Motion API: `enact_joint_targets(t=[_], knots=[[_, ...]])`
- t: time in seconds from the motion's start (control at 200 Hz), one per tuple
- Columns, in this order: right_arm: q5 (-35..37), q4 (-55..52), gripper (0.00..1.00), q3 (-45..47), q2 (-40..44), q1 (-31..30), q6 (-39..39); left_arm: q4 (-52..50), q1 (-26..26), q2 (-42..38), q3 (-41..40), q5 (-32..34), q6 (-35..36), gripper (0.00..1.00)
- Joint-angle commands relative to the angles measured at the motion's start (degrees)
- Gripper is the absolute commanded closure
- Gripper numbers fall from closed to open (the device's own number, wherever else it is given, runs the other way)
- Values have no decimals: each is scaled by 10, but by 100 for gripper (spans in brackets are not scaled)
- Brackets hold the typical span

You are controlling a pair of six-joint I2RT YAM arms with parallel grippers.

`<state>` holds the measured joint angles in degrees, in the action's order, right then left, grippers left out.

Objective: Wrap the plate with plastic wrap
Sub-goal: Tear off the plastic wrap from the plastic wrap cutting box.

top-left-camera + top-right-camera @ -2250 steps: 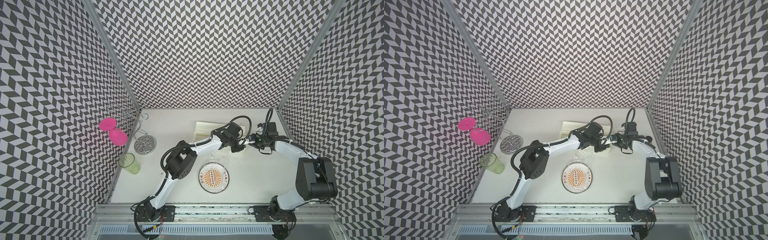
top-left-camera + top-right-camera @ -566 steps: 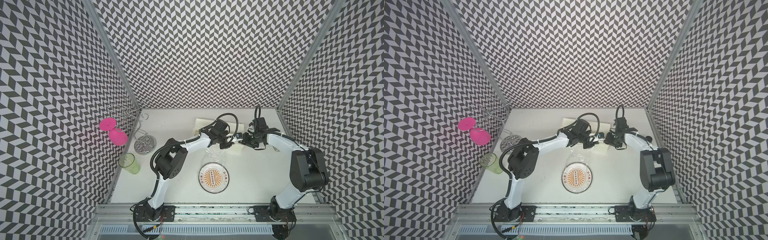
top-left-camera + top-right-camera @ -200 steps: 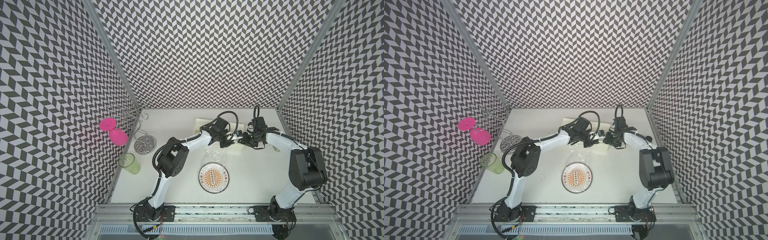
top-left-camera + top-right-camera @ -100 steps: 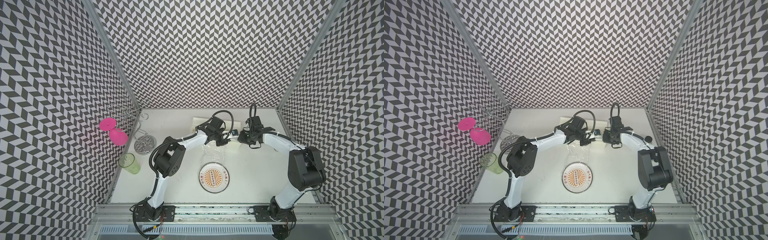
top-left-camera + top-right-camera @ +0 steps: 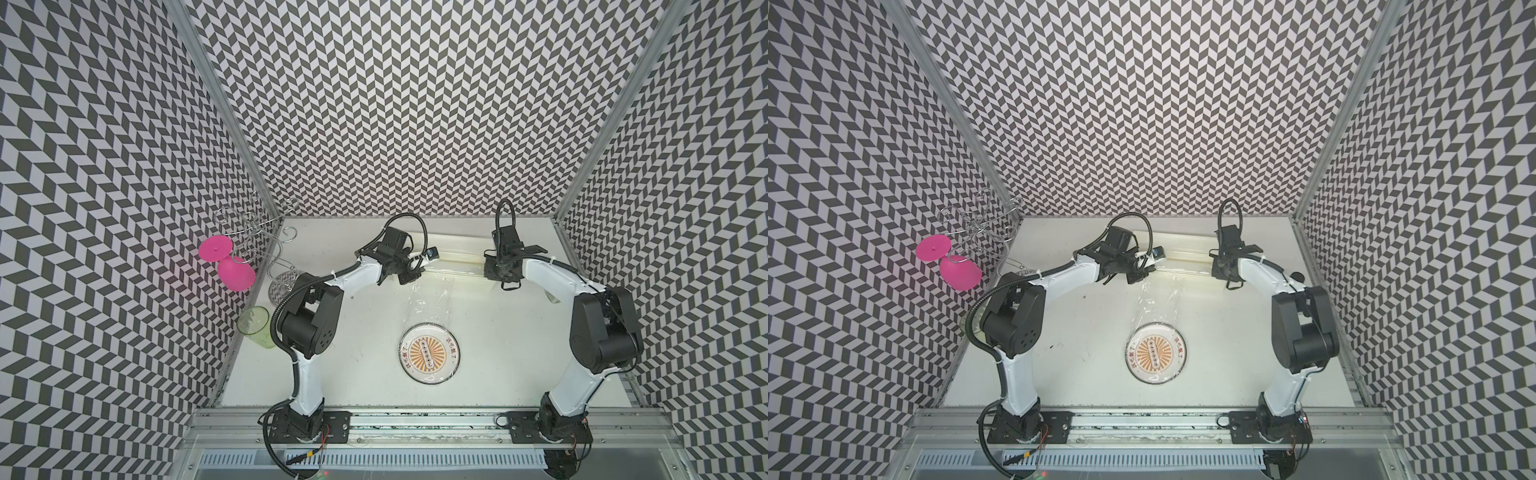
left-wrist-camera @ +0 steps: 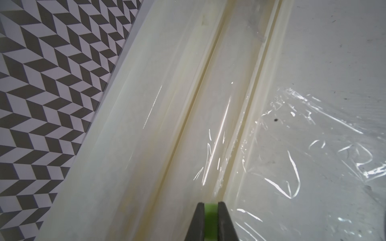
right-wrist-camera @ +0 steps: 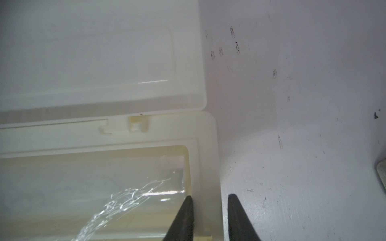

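The plate [image 5: 430,352] [image 5: 1155,352] lies flat on the table near the front, white with an orange sunburst. A crinkly sheet of plastic wrap [image 5: 428,301] [image 5: 1156,299] [image 6: 302,167] runs from the cream dispenser box [image 5: 457,255] [image 5: 1183,249] [image 7: 104,133] down to the plate's far rim. My left gripper [image 5: 409,276] [image 6: 211,203] is shut on the green tab [image 6: 210,210] at the box's front edge. At the box's right end, my right gripper [image 5: 492,270] [image 7: 210,197] straddles the end wall, one finger inside and one outside, opening.
The box lid [image 7: 100,52] lies open toward the back wall. At the left stand a wire rack [image 5: 266,232] with a pink glass [image 5: 235,272], its round metal base [image 5: 282,286] and a green cup [image 5: 256,332]. Patterned walls enclose three sides.
My left gripper has slid left along the box and closed tighter on the green tab. The right gripper has opened wider at the box's end wall and shifted slightly back.
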<state>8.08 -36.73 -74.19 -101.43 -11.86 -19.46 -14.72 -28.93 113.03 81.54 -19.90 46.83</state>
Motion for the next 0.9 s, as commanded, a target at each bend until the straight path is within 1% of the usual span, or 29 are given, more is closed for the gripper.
enact_joint_targets(t=[0.0, 0.1, 0.14, 0.19, 0.25, 0.341, 0.406, 0.526, 0.596, 0.701, 0.816, 0.891], knots=[[-10, -62, 67, -28, -6, 10, 4, -24, -9, -6, -12, 38, 0, 92], [-118, -39, 57, -31, -3, 11, 2, -18, -11, -3, -25, 42, -7, 92], [-148, -30, 53, -23, -3, 11, 0, -12, -11, -5, -31, 43, -9, 92], [-164, -21, 47, -8, -2, 10, -2, -6, -11, -8, -36, 41, -12, 92], [-174, -12, 42, 9, -4, 11, 0, -6, -11, -8, -35, 34, -18, 92], [-167, -8, 40, 22, -12, 11, 0, -9, -13, -4, -33, 30, -25, 92], [-145, -7, 42, 30, -17, 13, -1, -9, -13, -1, -36, 30, -27, 92], [-96, -7, 51, 50, -21, 28, 0, -5, -2, -9, -52, 41, -20, 92], [-36, -19, 57, 47, -25, 29, 3, -11, 13, -14, -54, 43, -14, 92], [69, -49, 63, 31, -37, 29, 4, -24, 39, -21, -51, 51, -3, 91], [133, -64, 67, 15, -29, 31, -2, -23, 73, -43, -66, 56, 16, 91], [153, -76, 68, 1, -29, 32, -1, -25, 92, -59, -73, 55, 27, 91]])
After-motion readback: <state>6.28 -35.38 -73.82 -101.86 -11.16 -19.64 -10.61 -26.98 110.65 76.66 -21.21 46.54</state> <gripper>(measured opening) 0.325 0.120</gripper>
